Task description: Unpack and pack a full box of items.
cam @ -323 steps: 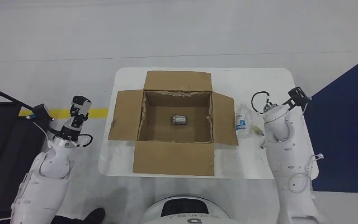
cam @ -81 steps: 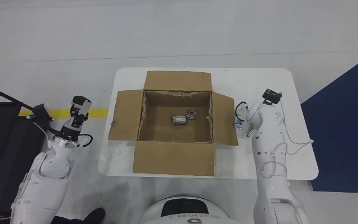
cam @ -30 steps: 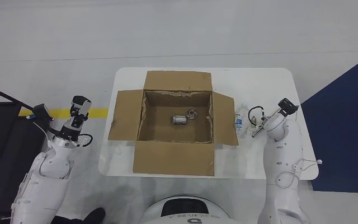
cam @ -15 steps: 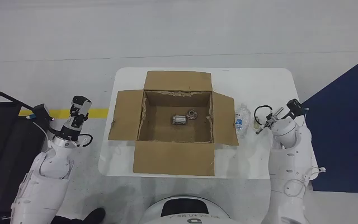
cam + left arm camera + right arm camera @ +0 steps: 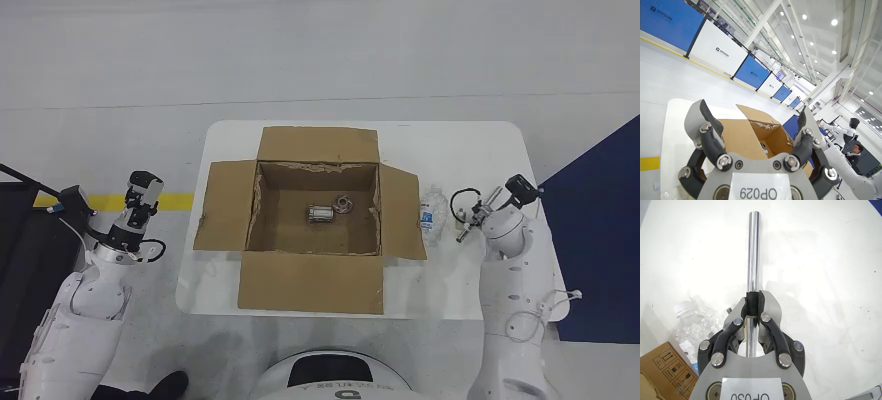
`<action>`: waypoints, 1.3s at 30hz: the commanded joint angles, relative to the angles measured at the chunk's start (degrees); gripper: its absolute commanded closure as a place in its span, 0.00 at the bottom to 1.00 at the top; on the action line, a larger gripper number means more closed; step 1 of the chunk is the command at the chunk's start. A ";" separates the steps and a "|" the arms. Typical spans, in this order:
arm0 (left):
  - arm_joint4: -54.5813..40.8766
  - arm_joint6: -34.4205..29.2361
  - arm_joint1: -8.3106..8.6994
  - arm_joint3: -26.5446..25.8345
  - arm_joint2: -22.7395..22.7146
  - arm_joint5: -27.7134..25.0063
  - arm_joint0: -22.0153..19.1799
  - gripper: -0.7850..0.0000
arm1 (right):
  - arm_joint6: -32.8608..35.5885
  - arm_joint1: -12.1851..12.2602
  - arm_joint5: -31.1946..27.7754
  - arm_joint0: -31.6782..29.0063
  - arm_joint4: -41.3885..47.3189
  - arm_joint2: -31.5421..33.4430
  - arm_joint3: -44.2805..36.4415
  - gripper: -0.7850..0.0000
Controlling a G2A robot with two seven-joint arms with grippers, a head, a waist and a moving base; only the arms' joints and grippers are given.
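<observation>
An open cardboard box (image 5: 312,280) sits mid-table with its flaps spread. A metal cylinder (image 5: 320,213) and a small metal ring part (image 5: 343,203) lie on its floor. A clear plastic bottle (image 5: 431,212) lies beside the box's right flap; the right wrist view shows the bottle (image 5: 691,321) too. My right gripper (image 5: 753,294) is shut on a shiny metal rod (image 5: 754,256), which points out over the white table. From above, the right gripper (image 5: 471,222) is just right of the bottle. My left gripper (image 5: 753,113) stands open and holds nothing, off the table's left side (image 5: 143,190).
The white table (image 5: 480,150) has bare room at its far right. A small threaded stud (image 5: 728,309) lies by the bottle. A dark cart (image 5: 20,230) stands on the floor beyond the left arm.
The ring part has appeared in the box since the earliest frame. The right arm went to the box's right flap, then drew back to the table's right. The left arm has not moved.
</observation>
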 commanded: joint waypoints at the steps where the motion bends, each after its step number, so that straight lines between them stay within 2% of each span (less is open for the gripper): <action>1: 0.00 0.00 0.00 0.00 0.00 0.00 0.00 0.00 | 0.36 0.19 -0.44 -0.22 -0.01 0.43 -0.04 1.00; 5: 0.00 0.00 0.00 0.00 0.00 0.00 0.00 0.00 | 1.23 0.43 -1.08 -0.77 -0.33 0.23 -0.88 1.00; 7: 0.00 0.00 0.00 0.00 0.00 0.00 0.00 0.00 | 1.51 0.47 -0.89 -0.86 -0.47 -0.23 -1.29 0.80; 8: 0.00 0.00 0.00 0.00 0.00 0.00 0.00 0.00 | 1.64 0.49 -0.77 -0.86 -0.45 -0.38 -1.44 0.61; 10: 0.00 0.00 0.00 0.00 0.00 0.00 0.00 0.00 | 1.80 0.54 -0.48 -0.91 -0.61 -0.65 -1.75 0.38; 11: 0.00 0.00 0.00 0.00 0.00 0.00 0.00 0.00 | 1.88 0.57 -0.05 -0.97 -0.81 -0.71 -2.08 0.20; 12: 0.00 0.00 0.00 0.00 0.00 0.00 0.00 0.00 | 1.98 0.60 0.44 -1.12 -1.18 -0.80 -2.57 0.12; 15: 0.00 0.00 0.00 0.00 0.00 0.00 0.00 0.00 | 2.56 0.65 2.13 -1.86 -1.90 -0.89 -4.71 0.00; 19: 0.00 0.00 0.00 0.00 0.00 0.00 0.00 0.00 | 3.92 0.70 4.36 -2.64 -2.99 -1.08 -7.50 0.00; 30: 0.00 0.00 0.00 0.00 0.00 0.00 0.00 0.00 | 3.92 0.70 4.36 -2.64 -2.99 -1.08 -7.50 0.00; 34: 0.00 0.00 0.00 0.00 0.00 0.00 0.00 0.00 | -5.76 0.21 1.52 -7.40 -5.18 -5.78 -11.83 0.00; 37: 0.00 0.00 0.00 0.00 0.00 0.00 0.00 0.00 | -10.22 -0.10 0.71 -10.97 -6.35 -8.64 -14.69 0.00; 39: 0.00 0.00 0.00 0.00 0.00 0.00 0.00 0.00 | -11.52 -0.17 0.61 -12.36 -7.39 -9.70 -15.74 0.23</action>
